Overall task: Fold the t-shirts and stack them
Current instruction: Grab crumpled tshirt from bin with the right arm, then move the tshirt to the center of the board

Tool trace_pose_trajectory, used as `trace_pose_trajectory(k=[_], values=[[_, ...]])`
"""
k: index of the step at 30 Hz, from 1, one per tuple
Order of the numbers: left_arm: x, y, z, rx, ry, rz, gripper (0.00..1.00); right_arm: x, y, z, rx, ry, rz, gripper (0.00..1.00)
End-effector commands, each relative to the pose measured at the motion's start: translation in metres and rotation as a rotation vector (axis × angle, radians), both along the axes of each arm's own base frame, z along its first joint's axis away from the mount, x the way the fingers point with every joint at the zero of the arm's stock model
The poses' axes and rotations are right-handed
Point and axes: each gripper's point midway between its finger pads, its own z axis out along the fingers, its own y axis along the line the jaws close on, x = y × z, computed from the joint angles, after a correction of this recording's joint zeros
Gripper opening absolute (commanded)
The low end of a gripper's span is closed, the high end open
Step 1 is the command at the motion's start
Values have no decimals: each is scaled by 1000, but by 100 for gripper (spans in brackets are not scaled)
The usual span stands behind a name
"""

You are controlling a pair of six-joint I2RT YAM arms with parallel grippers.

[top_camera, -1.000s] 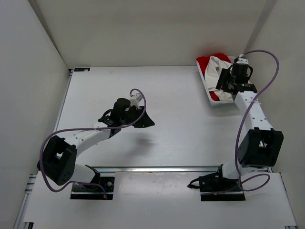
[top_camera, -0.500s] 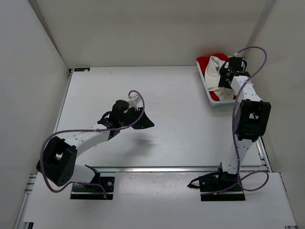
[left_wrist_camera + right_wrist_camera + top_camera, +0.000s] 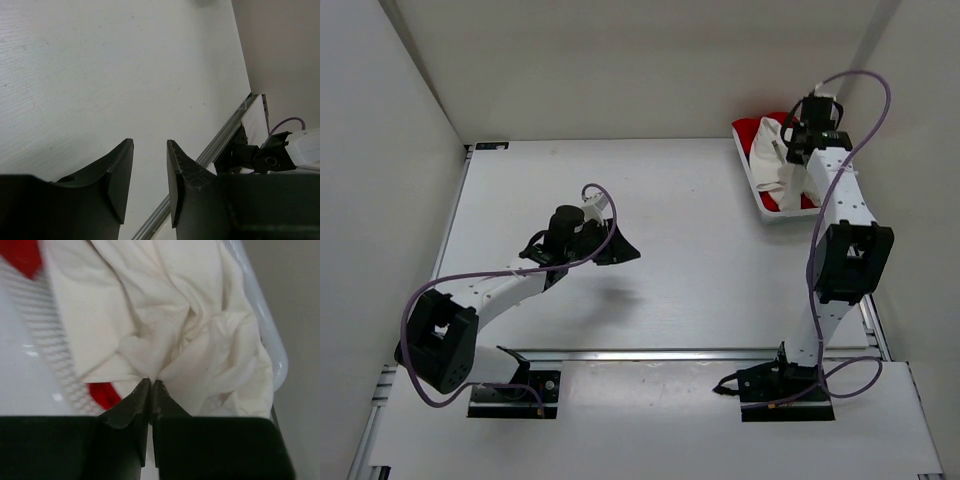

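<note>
The right hand [image 3: 150, 384] is closed down to almost nothing. Its two dark fingers meet at their tips with only a hairline slit between them, and they pinch a small fold of the cream-white t-shirt [image 3: 165, 315]. The creases in the cloth run together right at the fingertips, so the grip is on a ridge of fabric near the middle of the bundle, not on an edge.

That shirt lies crumpled in the white mesh basket [image 3: 50, 355], which sits at the far right corner of the tabletop [image 3: 670, 200] against the side wall. It fills most of the basket. A red t-shirt [image 3: 20, 255] lies under and beside it, showing at the far end and again as a small patch just left of the closed fingertips. From above, the right arm reaches up along the right edge of the tabletop and bends over the basket, with the hand pointing down into the cream cloth.

The left hand [image 3: 150, 145] is well apart from all this, hanging over the bare middle-left of the tabletop. Its fingers stand partly open with a narrow gap — nothing between them, touching nothing.
</note>
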Motion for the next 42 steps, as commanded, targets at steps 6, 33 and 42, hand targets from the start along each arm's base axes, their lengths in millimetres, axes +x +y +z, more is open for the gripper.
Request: trace_pose_trajectory(k=[6, 33, 42], values=[[32, 30, 63, -76, -104, 121, 46, -87, 207, 380, -13, -889, 501, 0], [48, 143, 23, 15, 16, 468, 70, -22, 245, 90, 553, -540, 684, 0], [-8, 114, -31, 359, 5, 295, 72, 31, 245, 117, 315, -462, 625, 72]])
